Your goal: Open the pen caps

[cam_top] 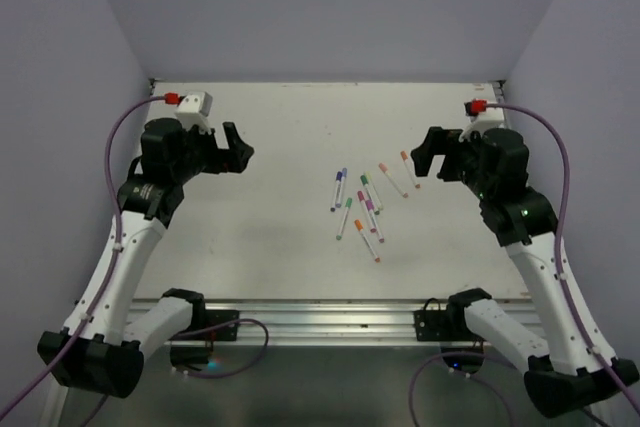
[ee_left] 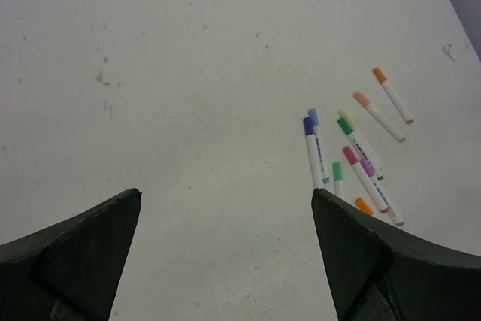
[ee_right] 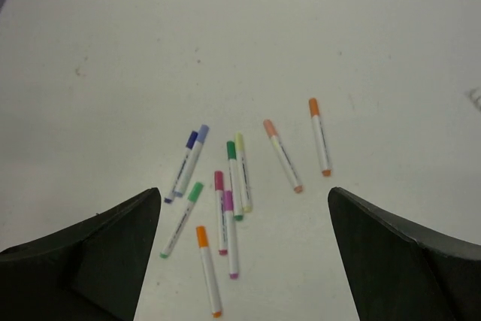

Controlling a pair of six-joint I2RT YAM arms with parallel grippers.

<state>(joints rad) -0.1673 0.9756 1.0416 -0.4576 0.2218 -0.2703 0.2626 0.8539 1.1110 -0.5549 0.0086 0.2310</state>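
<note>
Between the two sets of jaws, the pen caps [ee_right: 231,146] sit on their pens [ee_right: 322,144] on the table [cam_top: 270,237]. Left gripper [cam_top: 240,147] and right gripper [cam_top: 420,159] both gape wide, gripping nothing.

Pen caps [ee_right: 313,106] all on — fingers [ee_right: 406,268] spread apart

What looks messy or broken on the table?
Nothing is broken or spilled. The pens just lie jumbled at different angles, caps on. The table has small brown specks.
</note>
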